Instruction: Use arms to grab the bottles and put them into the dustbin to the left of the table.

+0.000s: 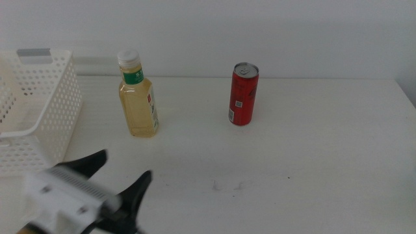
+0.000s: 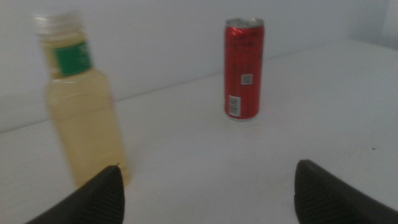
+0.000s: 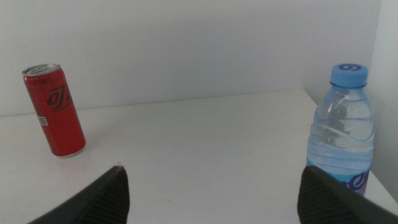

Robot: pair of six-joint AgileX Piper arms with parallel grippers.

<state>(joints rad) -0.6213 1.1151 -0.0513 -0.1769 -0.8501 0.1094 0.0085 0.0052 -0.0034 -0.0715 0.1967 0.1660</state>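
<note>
The left gripper [image 1: 123, 174] hovers over the near-left part of the white surface [image 1: 312, 162], its two dark jaws spread wide with nothing between them; in its own wrist view the jaw tips sit far apart at the corners, bare surface between them. Ahead of it stands the yellow-liquid bottle [image 1: 138, 96], upright, white cap on, green label at the neck, just beside the white perforated dustbin [image 1: 45, 110] at the left edge of the surface. The bottle and the dustbin are close but not touching. Well to the right of the bottle, toward the back wall, the slim red can [image 1: 244, 94] stands upright on its own, with open surface all round it and a few small dark scuffs nearer the camera. Nothing lies between the left gripper and the yellow-liquid bottle. The right gripper [image 3: 211, 186] is out of the middle view; its wrist view shows its jaws also spread wide and holding nothing, with the red can to one side and the clear water bottle [image 3: 342, 134], blue-capped and upright, close by the other jaw near the edge of the surface.
</note>
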